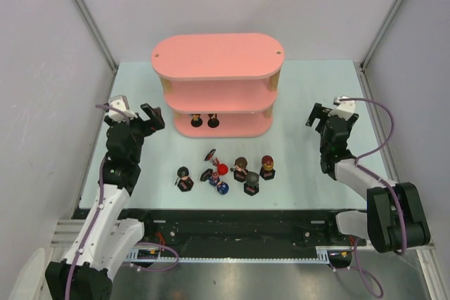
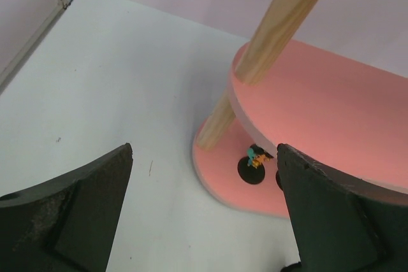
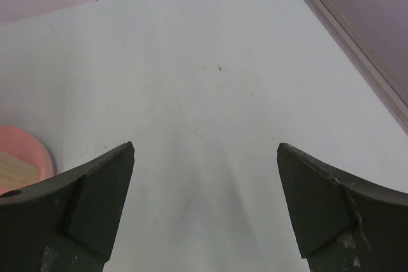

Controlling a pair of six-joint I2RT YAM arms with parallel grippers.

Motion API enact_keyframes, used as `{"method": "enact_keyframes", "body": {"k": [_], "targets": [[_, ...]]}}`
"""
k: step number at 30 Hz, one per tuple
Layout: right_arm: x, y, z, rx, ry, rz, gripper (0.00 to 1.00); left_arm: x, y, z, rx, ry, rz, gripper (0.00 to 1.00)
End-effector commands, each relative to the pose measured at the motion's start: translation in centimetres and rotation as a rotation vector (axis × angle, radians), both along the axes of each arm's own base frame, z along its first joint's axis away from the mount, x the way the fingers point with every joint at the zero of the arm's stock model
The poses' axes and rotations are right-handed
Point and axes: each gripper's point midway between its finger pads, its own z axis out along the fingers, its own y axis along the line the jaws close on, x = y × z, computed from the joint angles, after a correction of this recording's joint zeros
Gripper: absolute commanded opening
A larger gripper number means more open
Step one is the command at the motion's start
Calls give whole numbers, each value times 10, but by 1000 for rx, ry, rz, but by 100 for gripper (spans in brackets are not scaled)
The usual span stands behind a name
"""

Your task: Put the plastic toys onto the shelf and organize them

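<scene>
Top external view shows your left pincer (image 1: pixel 137 112) and right pincer (image 1: pixel 329 112) spread and empty, while the plastic toys (image 1: pixel 241 167) crowd toward the near edge of the counter (image 1: pixel 309 184), short of the shelf (image 1: pixel 218 57), so grabbing one could topple its neighbours.

We take this for a robotics lab cell. Plain pale panels (image 1: pixel 35 68) in aluminium framing (image 1: pixel 89 22) box in a light desk (image 1: pixel 295 96). The left arm (image 1: pixel 116 173) and right arm (image 1: pixel 351 173) are bolted to a slotted rail (image 1: pixel 239 244) at its near edge, purple cables (image 1: pixel 395 124) trailing from them. A pink shelf (image 1: pixel 218 55) and small toys (image 1: pixel 240 168) stand on the desk between them.
</scene>
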Motion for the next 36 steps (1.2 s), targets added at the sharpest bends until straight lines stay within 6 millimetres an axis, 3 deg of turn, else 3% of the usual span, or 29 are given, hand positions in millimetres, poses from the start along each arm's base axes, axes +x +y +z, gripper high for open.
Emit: {"method": "enact_keyframes", "body": {"k": [1, 7, 13, 19, 22, 26, 28, 29, 30, 31, 33, 36], "targets": [[1, 14, 33, 162, -62, -35, 100, -21, -16, -5, -49, 42, -85, 100], [-16, 65, 24, 193, 85, 114, 100, -34, -12, -5, -121, 55, -46, 100], [-35, 83, 20, 367, 151, 204, 100, -40, -10, -17, -185, 112, -14, 100], [-47, 75, 20, 391, 187, 216, 100, -45, -45, -21, -210, 110, -215, 100], [-58, 77, 18, 360, 210, 215, 100, -50, -47, -31, -206, 130, -212, 100], [-63, 81, 18, 341, 216, 216, 100, -53, -53, -30, -176, 135, -209, 100], [-61, 85, 20, 353, 208, 224, 100, -51, -54, -21, -155, 144, -186, 100], [-61, 86, 21, 357, 206, 231, 100, -57, -66, -25, -136, 184, -217, 100], [-60, 88, 21, 361, 206, 238, 100, -58, -70, -15, -126, 177, -222, 100], [-60, 91, 22, 366, 202, 253, 100, -61, -65, -18, -98, 198, -181, 100], [-59, 94, 21, 368, 205, 263, 100, -72, -79, -15, -76, 196, -216, 100], [-58, 97, 15, 361, 222, 279, 100, -89, -82, -27, -76, 190, -228, 100]]}}
